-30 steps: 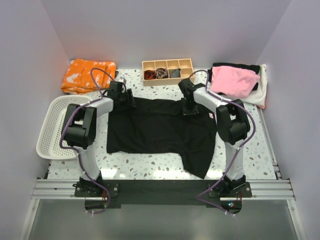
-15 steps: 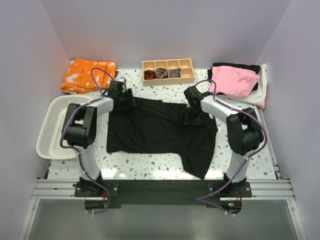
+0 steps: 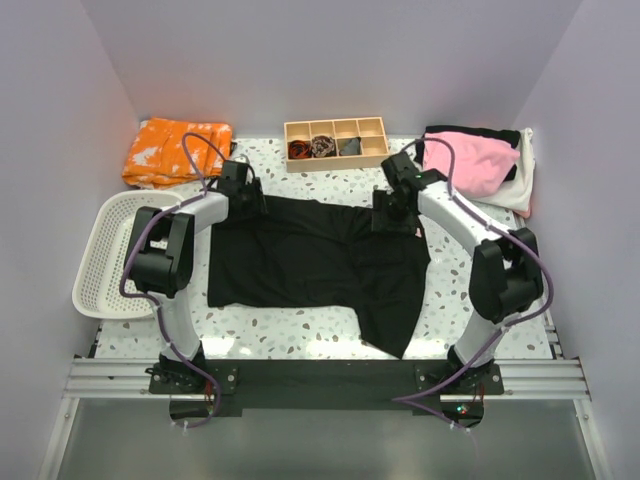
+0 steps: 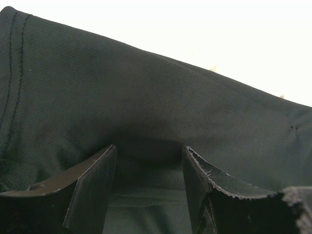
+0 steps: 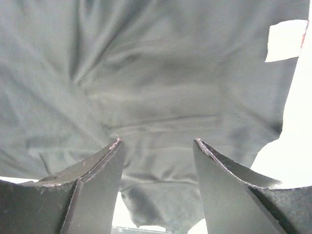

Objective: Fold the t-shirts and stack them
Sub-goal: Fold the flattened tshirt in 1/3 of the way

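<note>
Spreading the black t-shirt (image 3: pixel 320 262). Top view: it lies on the speckled table (image 3: pixel 300 325), limp matte knit with one flap trailing nearward. Left wrist: my left gripper (image 4: pixel 148 195) straddles a stitched fold, jaws parted, unclenched. Right wrist: my right gripper (image 5: pixel 156 190) is likewise parted over creased cloth near the white label (image 5: pixel 286 40). Best practice: pinch deep, lift both corners evenly.

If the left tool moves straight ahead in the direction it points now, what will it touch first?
The black t-shirt. In the left wrist view, its cloth fills the space just ahead of the open left tool; it seems very near, though depth is unclear.
</note>
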You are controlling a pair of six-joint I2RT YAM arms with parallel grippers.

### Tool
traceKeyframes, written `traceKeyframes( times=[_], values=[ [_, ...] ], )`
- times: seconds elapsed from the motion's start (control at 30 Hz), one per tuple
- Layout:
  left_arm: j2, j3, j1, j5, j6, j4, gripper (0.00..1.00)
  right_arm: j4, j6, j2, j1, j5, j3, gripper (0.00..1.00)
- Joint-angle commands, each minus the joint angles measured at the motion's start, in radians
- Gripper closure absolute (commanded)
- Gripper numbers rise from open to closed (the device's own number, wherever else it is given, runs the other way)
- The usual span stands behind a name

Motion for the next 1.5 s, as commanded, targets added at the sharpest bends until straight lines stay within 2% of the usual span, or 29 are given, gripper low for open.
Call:
traceKeyframes(
  times=[0.0, 0.13, 0.27, 0.37, 0.47, 0.5, 0.6, 0.87, 0.97, 1.07, 1.1, 1.2, 1.37, 1.47],
  values=[
    [-0.026, 0.02, 0.007, -0.078, 0.027, -0.09, 0.38, 0.096, -0.011, -0.042, -0.096, 0.063, 0.01, 0.38],
    [-0.029, 0.016, 0.007, -0.052, 0.021, -0.087, 0.38, 0.191, -0.026, 0.076, -0.14, -0.029, 0.056, 0.5],
    [-0.038, 0.014, 0.007, -0.038, 0.016, -0.083, 0.38, 0.28, -0.028, 0.164, -0.14, -0.078, 0.111, 0.51],
    [-0.038, 0.019, 0.007, -0.033, 0.018, -0.086, 0.38, 0.268, -0.031, 0.239, -0.141, -0.075, 0.191, 0.52],
    [-0.038, 0.02, 0.007, -0.041, 0.021, -0.093, 0.38, 0.212, -0.031, 0.302, -0.143, -0.003, 0.257, 0.52],
    [-0.038, 0.02, 0.007, -0.056, 0.021, -0.098, 0.38, 0.181, -0.031, 0.32, -0.143, 0.084, 0.299, 0.52],
    [-0.04, 0.01, 0.01, -0.087, 0.019, -0.12, 0.38, 0.099, -0.025, 0.388, -0.163, 0.207, 0.349, 0.52],
    [-0.054, -0.053, 0.074, -0.09, 0.016, -0.1, 0.38, 0.079, -0.012, 0.426, -0.259, 0.292, 0.337, 0.52],
    [-0.064, -0.049, 0.076, -0.082, 0.022, -0.071, 0.38, 0.125, -0.046, 0.403, -0.268, 0.232, 0.335, 0.46],
    [-0.098, -0.052, 0.076, -0.043, 0.024, -0.017, 0.38, 0.221, -0.075, 0.351, -0.27, 0.108, 0.295, 0.37],
    [-0.11, -0.055, 0.074, -0.026, 0.025, -0.003, 0.38, 0.242, -0.078, 0.31, -0.27, 0.083, 0.269, 0.3],
    [-0.167, -0.047, 0.074, -0.035, 0.021, 0.025, 0.38, 0.269, -0.092, 0.212, -0.27, 0.033, 0.245, 0.2],
    [-0.322, -0.059, 0.074, -0.062, 0.019, 0.063, 0.36, 0.259, -0.098, 0.047, -0.268, 0.04, 0.208, 0.13],
    [-0.389, -0.076, 0.074, -0.067, 0.01, 0.028, 0.34, 0.183, -0.095, -0.023, -0.268, 0.04, 0.183, 0.1]
  ],
)
